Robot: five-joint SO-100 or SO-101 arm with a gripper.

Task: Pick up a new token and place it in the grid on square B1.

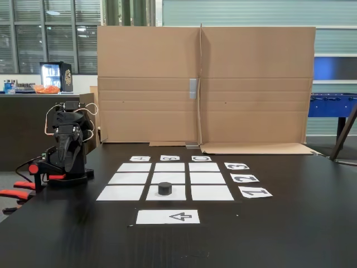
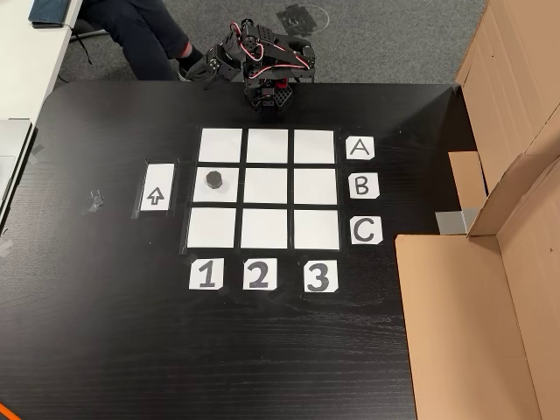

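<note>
Risk looks small: token (image 2: 213,180) sits inside square B1 (image 2: 229,192), arm (image 1: 66,146) folded apart, gripper (image 1: 68,162) opening indiscernible, so only a careless sweep would dislodge it.

Even indoor light, soft shadows (fixed view slightly hazy), both views reasonably sharp.

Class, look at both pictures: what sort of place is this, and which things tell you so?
Probably an office break room or hobby lab, not a home. Clues: large office-style windows, a blue table-football table and a small lit drinks fridge behind a dark table with a small black robot arm.
</note>
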